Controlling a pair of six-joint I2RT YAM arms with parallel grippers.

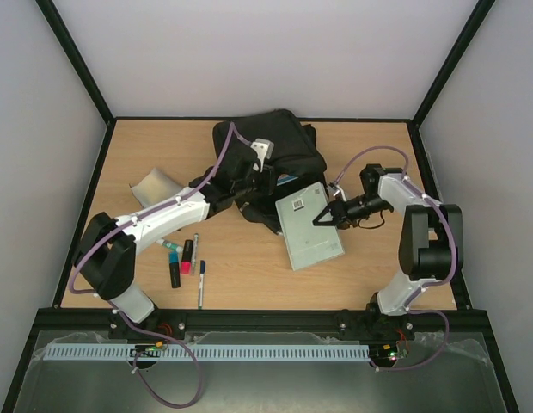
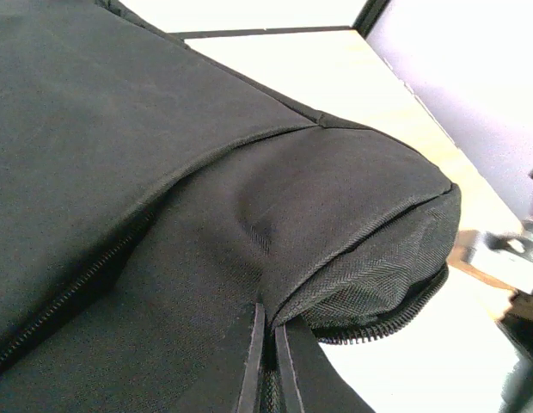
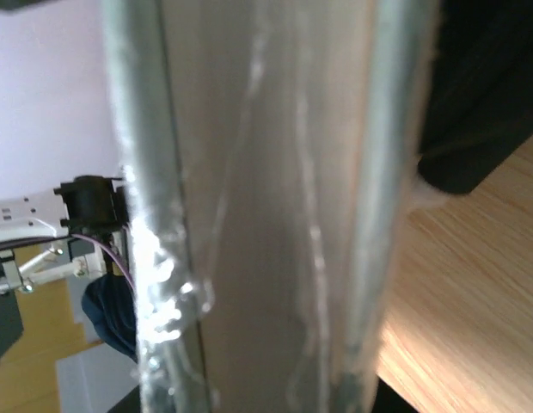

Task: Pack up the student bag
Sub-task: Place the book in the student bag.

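The large black soft fabric student bag [image 1: 279, 142] lies at the back middle of the light wooden table [image 1: 249, 288]; the left gripper [image 2: 268, 320] is pressed against it, its thin black fingers [image 2: 249, 366] drawn almost together where a seam runs in, though whether cloth is pinched between them I cannot tell. The right gripper [image 1: 323, 217] is clamped, a little apart, on the right edge of a flat grey rectangular pack in clear wrap with a white label [image 1: 308, 234]; that pack's far end is just beside the bag.
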